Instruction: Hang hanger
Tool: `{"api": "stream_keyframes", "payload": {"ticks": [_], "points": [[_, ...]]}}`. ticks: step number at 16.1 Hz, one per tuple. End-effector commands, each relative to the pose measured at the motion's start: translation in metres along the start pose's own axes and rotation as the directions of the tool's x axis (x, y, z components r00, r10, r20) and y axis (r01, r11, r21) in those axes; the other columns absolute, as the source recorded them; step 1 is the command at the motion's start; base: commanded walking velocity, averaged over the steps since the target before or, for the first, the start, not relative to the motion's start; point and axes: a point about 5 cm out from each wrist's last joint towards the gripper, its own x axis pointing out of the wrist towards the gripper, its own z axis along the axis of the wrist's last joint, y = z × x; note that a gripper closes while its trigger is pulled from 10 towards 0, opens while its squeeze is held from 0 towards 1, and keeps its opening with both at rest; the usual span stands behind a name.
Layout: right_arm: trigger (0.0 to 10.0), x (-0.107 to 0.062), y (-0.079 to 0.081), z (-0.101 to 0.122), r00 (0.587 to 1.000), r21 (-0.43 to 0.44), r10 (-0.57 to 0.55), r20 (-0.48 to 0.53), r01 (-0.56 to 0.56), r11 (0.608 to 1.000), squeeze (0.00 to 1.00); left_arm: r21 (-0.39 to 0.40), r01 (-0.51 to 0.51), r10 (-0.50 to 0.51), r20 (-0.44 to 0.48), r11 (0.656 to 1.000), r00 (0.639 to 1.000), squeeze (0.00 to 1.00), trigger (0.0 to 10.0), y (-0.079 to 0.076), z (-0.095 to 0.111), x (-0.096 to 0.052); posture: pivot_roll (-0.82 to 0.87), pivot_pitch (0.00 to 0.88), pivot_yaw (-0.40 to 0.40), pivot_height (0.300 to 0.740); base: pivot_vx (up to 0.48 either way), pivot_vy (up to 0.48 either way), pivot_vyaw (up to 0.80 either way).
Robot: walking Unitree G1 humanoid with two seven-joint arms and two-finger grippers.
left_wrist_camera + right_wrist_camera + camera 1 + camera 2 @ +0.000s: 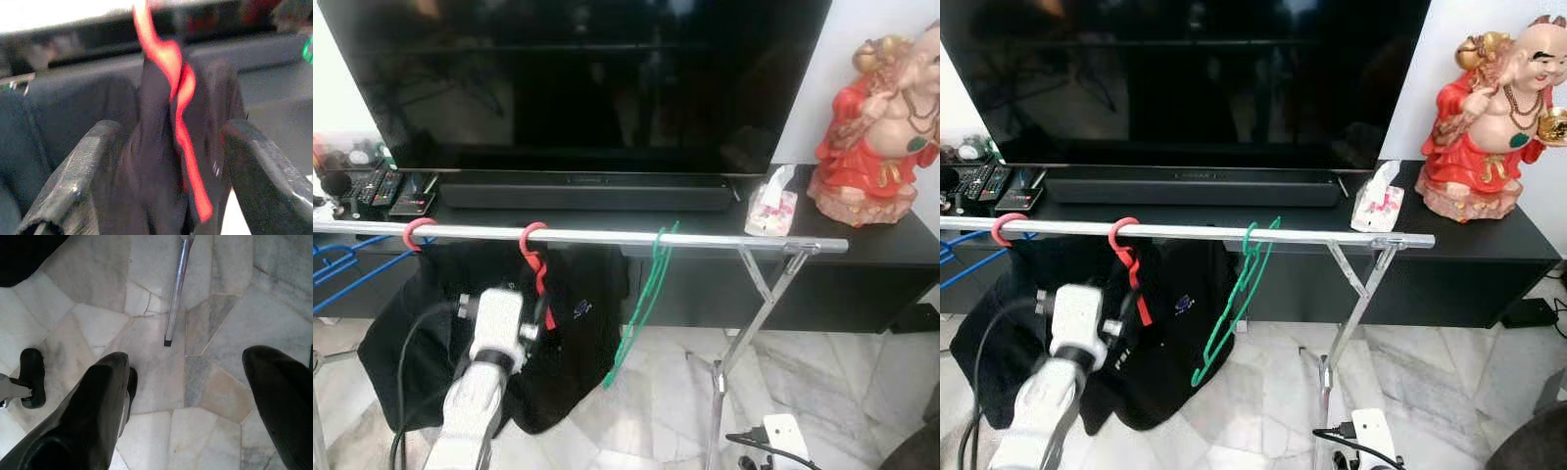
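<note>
The red hanger (534, 257) hangs hook-up on the rail (705, 240), its neck running downward between the left gripper's (166, 161) spread fingers; the right gripper (188, 396) gapes over floor.

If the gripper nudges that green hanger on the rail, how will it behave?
The green hanger looks thin and bare, so probably light. It hangs tilted from the rail by one hook, so a nudge would likely make it swing or slide. Its slim frame may flex.
</note>
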Motion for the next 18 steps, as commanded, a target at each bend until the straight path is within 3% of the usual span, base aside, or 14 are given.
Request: {"api": "stream_keyframes", "payload": {"ticks": [1,7,8,11,12,15,18], "points": [[10.0,0.000,-0.003,0.001,1.000,-0.004,-0.004,-0.005,0.004,1.000,0.00,0.039,-0.017,0.020,-0.060,0.999,0.998,0.00,10.0,0.003,-0.012,-0.004,-0.03,0.013,-0.037,0.740,0.000,0.000,0.00],[10.0,-0.001,-0.003,-0.001,1.000,-0.005,-0.004,-0.008,0.004,1.000,0.00,0.114,-0.016,0.040,-0.212,0.993,0.976,0.00,10.0,0.014,-0.046,-0.029,-0.04,0.000,-0.032,0.740,0.000,0.000,0.00],[10.0,-0.001,-0.002,-0.001,1.000,-0.006,-0.003,-0.009,0.003,1.000,0.00,0.129,-0.001,0.038,-0.284,0.992,0.958,0.00,10.0,0.015,-0.059,-0.035,-0.03,0.000,-0.032,0.740,0.000,0.000,0.00],[10.0,-0.001,-0.002,-0.002,1.000,-0.009,-0.001,-0.011,0.001,1.000,0.00,0.132,0.158,-0.057,-0.566,0.978,0.822,0.00,10.0,0.005,-0.103,-0.051,-0.03,0.000,-0.031,0.740,0.000,0.000,0.00],[10.0,-0.001,-0.001,-0.003,1.000,-0.009,-0.001,-0.011,0.001,1.000,0.00,0.115,0.161,-0.055,-0.624,0.980,0.779,0.00,10.0,0.001,-0.113,-0.051,-0.04,0.000,-0.026,0.740,0.000,0.000,0.00],[10.0,-0.001,-0.001,-0.003,1.000,-0.005,-0.002,-0.012,0.002,1.000,0.00,0.076,0.092,-0.015,-0.685,0.993,0.729,0.00,10.0,-0.002,-0.123,-0.045,-0.04,0.000,-0.024,0.740,0.000,0.000,0.00],[10.0,0.000,0.001,-0.005,1.000,0.005,-0.004,-0.011,0.004,1.000,0.00,0.071,0.070,0.009,-0.762,0.995,0.648,0.00,10.0,-0.005,-0.137,-0.053,-0.06,0.000,-0.015,0.740,0.000,0.000,0.00]]}}
